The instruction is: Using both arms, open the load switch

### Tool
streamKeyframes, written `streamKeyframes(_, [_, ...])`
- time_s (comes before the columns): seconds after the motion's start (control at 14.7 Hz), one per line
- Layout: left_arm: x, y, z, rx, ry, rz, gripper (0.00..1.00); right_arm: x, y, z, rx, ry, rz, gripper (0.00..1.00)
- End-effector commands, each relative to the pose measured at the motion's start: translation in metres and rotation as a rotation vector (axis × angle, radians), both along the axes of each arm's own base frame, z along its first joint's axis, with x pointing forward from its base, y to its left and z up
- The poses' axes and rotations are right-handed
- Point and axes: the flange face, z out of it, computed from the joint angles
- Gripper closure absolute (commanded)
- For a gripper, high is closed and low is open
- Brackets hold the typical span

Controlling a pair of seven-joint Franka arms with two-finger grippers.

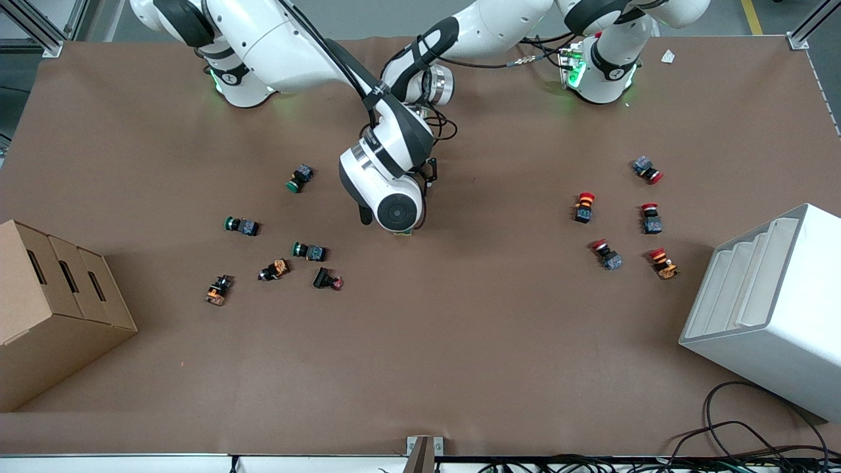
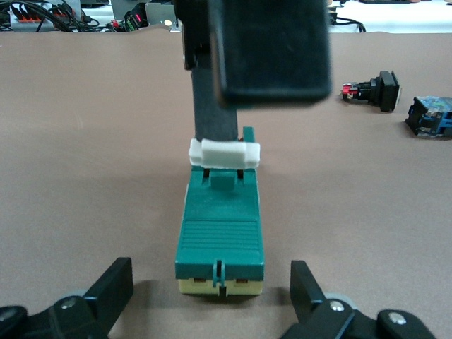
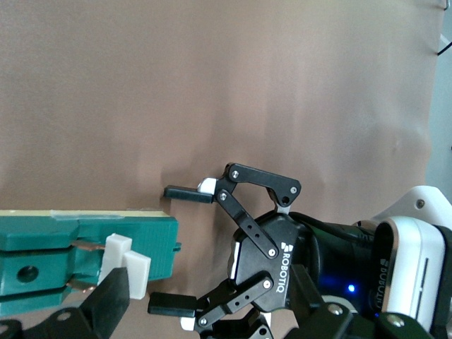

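- Left claw spread wide, low over the table near its middle, its fingers flanking the toggle end of the switch without touching it.
- Right claw spread wide, well above the table, one finger at the switch's toggle.
- Lies flat on the table under the right arm's wrist, only a sliver showing in the front view.
- Green face up, with a cream layer beneath at the toggle end.
- Long axis running roughly from the robots' bases toward the front camera.
- Toggle end pointing at the left claw, plain end pointing away from it, toward the front camera.
- Toggle white, set crosswise to the long axis, standing a little proud of the green body.
- Both arms reaching in over the middle of the table, the right arm's wrist above the left claw in the front view.
- Green-capped buttons scattered toward the right arm's end, well apart from the switch.
- Red-capped buttons grouped toward the left arm's end.
- Cardboard box at the right arm's end of the table, white rack at the left arm's end.
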Motion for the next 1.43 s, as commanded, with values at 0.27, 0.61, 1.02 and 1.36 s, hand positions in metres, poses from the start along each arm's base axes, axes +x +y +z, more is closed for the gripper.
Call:
streamKeyframes(0.27, [-0.007,-0.002,-0.007,-0.018,0.001,0.003,0.02,-0.015,0.002,-0.02,-0.004,0.004,0.012,0.0])
streamKeyframes(0.61, [-0.004,-0.006,0.003,-0.017,-0.003,0.004,0.02,-0.019,0.004,-0.027,-0.006,-0.006,0.016,0.0])
streamKeyframes(1.02, [0.003,-0.01,0.021,-0.002,0.001,0.022,0.02,0.03,-0.034,0.02,0.075,-0.034,0.121,0.0])
streamKeyframes(1.36, [0.012,-0.031,0.085,0.042,0.109,0.132,0.02,0.096,-0.113,0.101,0.168,-0.165,0.4,0.0])
